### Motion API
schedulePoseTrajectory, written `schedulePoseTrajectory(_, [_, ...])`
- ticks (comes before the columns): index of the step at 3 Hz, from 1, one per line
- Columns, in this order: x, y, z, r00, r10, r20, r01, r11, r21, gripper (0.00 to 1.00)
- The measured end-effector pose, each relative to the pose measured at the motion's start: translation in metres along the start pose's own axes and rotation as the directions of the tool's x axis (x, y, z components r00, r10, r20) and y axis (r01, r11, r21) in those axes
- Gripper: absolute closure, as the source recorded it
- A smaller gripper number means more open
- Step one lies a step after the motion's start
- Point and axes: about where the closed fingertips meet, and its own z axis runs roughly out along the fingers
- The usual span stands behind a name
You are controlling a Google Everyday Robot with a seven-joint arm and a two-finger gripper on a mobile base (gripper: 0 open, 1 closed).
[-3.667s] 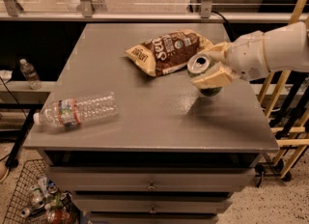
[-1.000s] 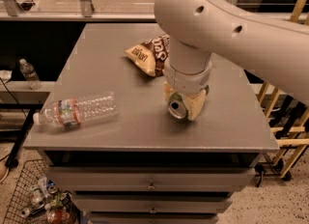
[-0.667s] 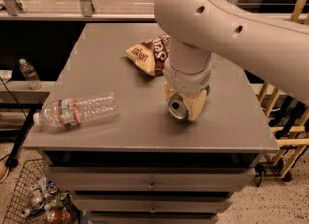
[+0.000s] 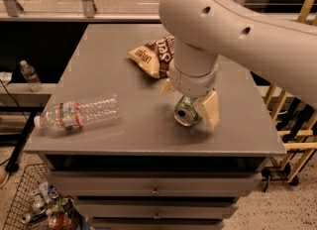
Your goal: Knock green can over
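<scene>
Gripper [image 4: 189,104] low over the front-right part of the table [image 4: 124,140], pointing down from the big white arm [image 4: 237,21] that comes in from the upper right. 2 tan fingers [image 4: 210,110] spread wide, 1 on either side of the green can [image 4: 186,113]. Finger nearer the table's front edge sits against the can's side; the other, toward the chip bag [image 4: 152,55], looks apart from it. So jaws are parted and straddle the can, w/ no clamp on it visible.

Green can: tipped over, silver top w/ pull-tab facing the front-left, body running back under the wrist. Appears to rest on the tabletop, approx. midway between table centre and right edge, near the front.

Chip bag: brown, lying flat behind the can, partly hidden by the arm.

Water bottle [image 4: 79,112]: clear plastic, on its side at front-left, cap end past the left edge, well apart from the can.

Off-table: 2nd small bottle [image 4: 29,75] upright at far left; wire basket [image 4: 29,204] on the floor at lower left holds cans; wooden rack [image 4: 292,120] at right.
</scene>
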Motion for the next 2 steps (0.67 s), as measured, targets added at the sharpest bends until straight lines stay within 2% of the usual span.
schedulePoseTrajectory(1, [0.007,0.000,-0.005,1.000,0.009,0.003,-0.009,1.0000,0.003,0.00])
schedulePoseTrajectory(2, [0.031,0.009,-0.018,0.998,0.065,0.018,-0.065,0.9978,0.009,0.00])
